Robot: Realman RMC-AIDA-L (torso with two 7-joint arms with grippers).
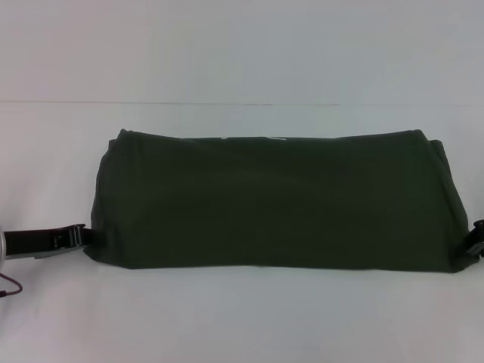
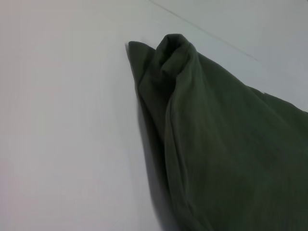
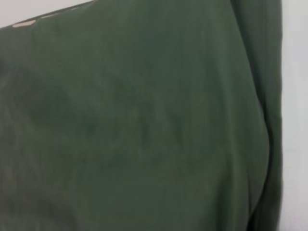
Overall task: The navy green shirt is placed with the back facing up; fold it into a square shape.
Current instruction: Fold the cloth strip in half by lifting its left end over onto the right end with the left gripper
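Left hand (image 1: 85, 234): touched the shirt's near left corner; grip cannot be told.
Right hand (image 1: 476, 238): touched the near right corner; grip cannot be told.
Navy green shirt (image 1: 276, 200): lay folded into a wide band across the white table (image 1: 242, 318).

The navy green shirt (image 1: 276, 200) is plain dark olive green, unpatterned, on a white table (image 1: 242, 318).

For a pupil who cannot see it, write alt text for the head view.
A dark olive-green shirt, folded into a wide horizontal band, lies across a white table. The left gripper meets the band's near left corner, and the right gripper is partly visible at its near right corner.
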